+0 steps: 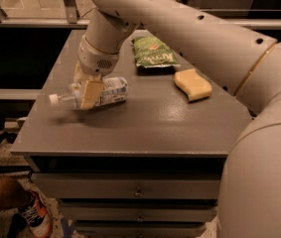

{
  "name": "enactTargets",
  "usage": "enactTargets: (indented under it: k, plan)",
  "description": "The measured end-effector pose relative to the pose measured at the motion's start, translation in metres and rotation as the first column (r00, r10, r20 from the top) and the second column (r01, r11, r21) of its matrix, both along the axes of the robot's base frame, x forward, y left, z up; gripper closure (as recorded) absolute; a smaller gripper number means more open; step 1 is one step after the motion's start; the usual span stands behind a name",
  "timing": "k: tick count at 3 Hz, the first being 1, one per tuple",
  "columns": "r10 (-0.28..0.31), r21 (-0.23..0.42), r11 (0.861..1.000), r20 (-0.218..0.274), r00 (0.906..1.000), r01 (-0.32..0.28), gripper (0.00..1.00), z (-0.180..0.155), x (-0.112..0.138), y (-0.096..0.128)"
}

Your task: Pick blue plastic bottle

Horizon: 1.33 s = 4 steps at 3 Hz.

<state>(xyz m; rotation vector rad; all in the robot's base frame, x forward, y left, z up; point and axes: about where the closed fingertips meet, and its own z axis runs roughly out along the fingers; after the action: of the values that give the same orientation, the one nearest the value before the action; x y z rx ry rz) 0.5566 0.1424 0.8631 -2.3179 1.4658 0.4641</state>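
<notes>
The blue plastic bottle (107, 92) is clear with a white cap pointing left and a white-and-blue label. It lies on its side at the left of the grey table (145, 128). My gripper (86, 89) comes down from above and straddles the bottle's middle. A tan finger (90, 94) covers the bottle's front side, the other is behind it. The fingers are opening around the bottle, which rests on the table top.
A green snack bag (153, 53) lies at the back of the table. A yellow sponge (193, 84) lies to the right of the bottle. Drawers sit below the table front. A person's leg and shoe (31, 212) are at the bottom left.
</notes>
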Motion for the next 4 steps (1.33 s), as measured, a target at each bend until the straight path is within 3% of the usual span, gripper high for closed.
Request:
enactTargets:
  k: [1,2,4]
  plan:
    - [0.003,0.0,1.0,-0.002,1.0,-0.003,0.07,-0.0015,-0.0006,0.0018]
    - [0.004,-0.001,1.0,-0.002,1.0,-0.004,0.0,-0.0022,-0.0009,0.0026]
    - [-0.006,-0.017,1.0,-0.002,1.0,0.006,0.0,-0.0025,-0.0006,-0.0013]
